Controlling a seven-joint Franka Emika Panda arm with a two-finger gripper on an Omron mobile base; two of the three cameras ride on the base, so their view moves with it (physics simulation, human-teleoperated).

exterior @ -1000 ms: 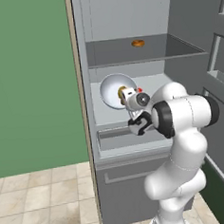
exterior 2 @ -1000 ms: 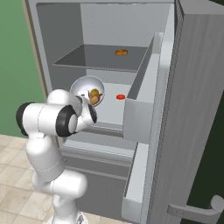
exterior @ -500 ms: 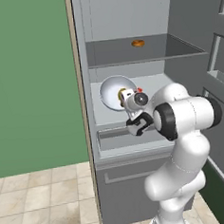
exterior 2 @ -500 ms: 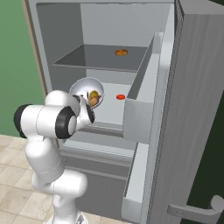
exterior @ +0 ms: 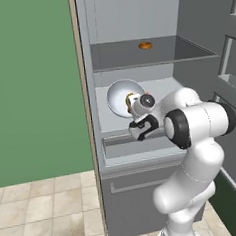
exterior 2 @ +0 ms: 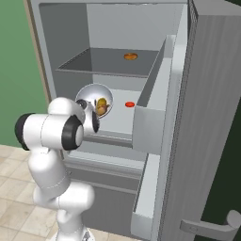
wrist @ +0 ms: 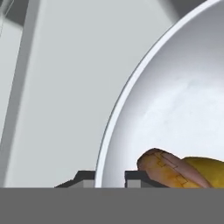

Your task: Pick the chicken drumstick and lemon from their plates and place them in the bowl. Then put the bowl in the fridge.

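The fridge (exterior: 135, 53) stands open. On its middle shelf the white bowl (exterior: 118, 94) (exterior 2: 90, 95) (wrist: 175, 100) is tipped up, its mouth turned toward the arm. Inside it lie the golden-brown chicken drumstick (wrist: 162, 168) and the yellow lemon (wrist: 206, 173), also seen as a yellow-brown lump (exterior 2: 101, 106). My gripper (exterior: 131, 104) (wrist: 109, 178) is shut on the bowl's lower rim, one fingertip on each side of it. The plates are out of view.
A small orange item (exterior: 145, 45) (exterior 2: 130, 56) lies on the upper shelf, and a small red thing (exterior 2: 130, 104) on the middle shelf to the right of the bowl. The open door with its bins (exterior 2: 155, 108) stands at the right. A lower drawer front (exterior: 140, 181) sits below the shelf.
The arm's elbow has shifted slightly to the left in the right base view. The bowl has moved slightly down, and the hand has shifted slightly left and turned.
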